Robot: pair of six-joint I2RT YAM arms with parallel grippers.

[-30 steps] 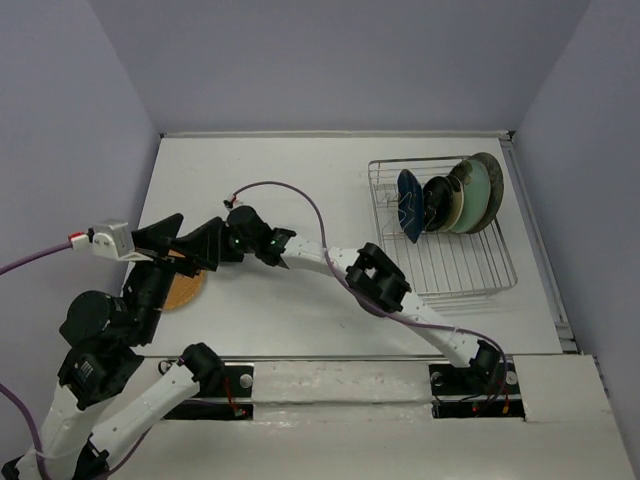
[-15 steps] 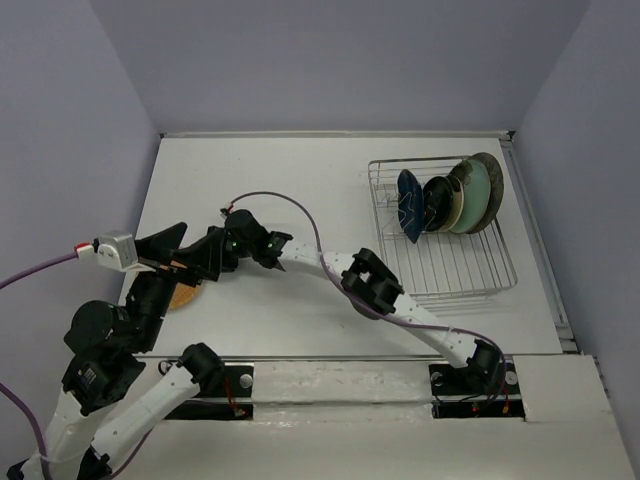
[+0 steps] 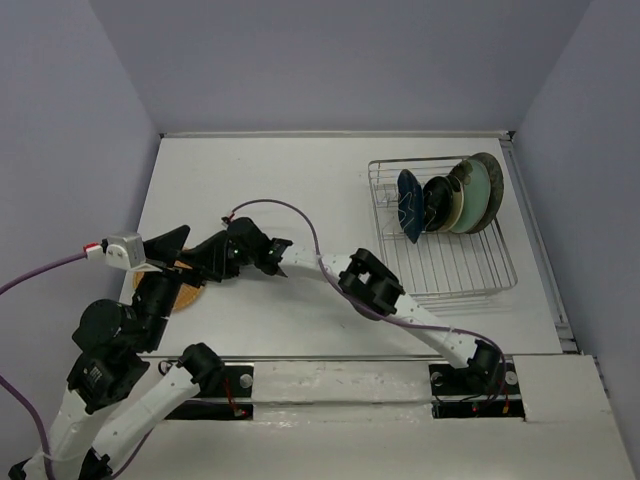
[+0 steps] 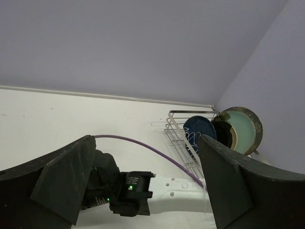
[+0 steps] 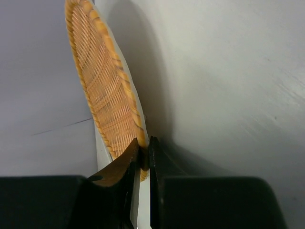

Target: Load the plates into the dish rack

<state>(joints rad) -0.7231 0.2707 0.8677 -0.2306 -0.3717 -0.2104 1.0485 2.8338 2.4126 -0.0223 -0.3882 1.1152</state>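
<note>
The orange woven-look plate (image 3: 184, 293) lies at the table's left, partly hidden under both grippers. In the right wrist view my right gripper (image 5: 144, 153) is shut on the near rim of this plate (image 5: 102, 90), one finger on each face. From above, the right gripper (image 3: 198, 270) reaches far left across the table. My left gripper (image 3: 168, 266) hovers over the same plate, wide open and holding nothing (image 4: 143, 183). The dish rack (image 3: 460, 265) stands at the right with several plates upright in it: dark blue (image 3: 408, 207), black (image 3: 437, 203), cream (image 3: 455, 205), teal (image 3: 476, 195), grey speckled (image 3: 492, 180).
A purple cable (image 3: 290, 210) arcs above the right arm's forearm (image 3: 372, 285). The table's left edge (image 3: 143, 215) runs close to the orange plate. Grey walls enclose the table. The rack's near half (image 3: 450, 270) holds no plates.
My right gripper has shifted slightly at the orange plate's rim and shut on it. The left arm has barely moved, still open.
</note>
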